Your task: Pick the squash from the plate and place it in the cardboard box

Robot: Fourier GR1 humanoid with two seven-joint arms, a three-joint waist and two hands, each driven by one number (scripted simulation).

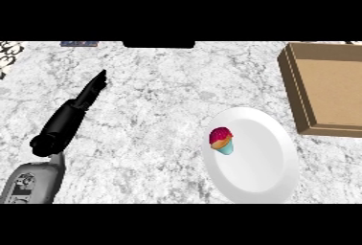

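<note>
Squash (221, 140) on plate (272, 158), at four o'clock from open, straight-fingered left hand (90, 92); box (326, 91) at one o'clock of squash.

Only the left arm shows: its grey forearm enters at the lower left, and the black left hand (78, 107) stretches up-right with straight fingers.
</note>
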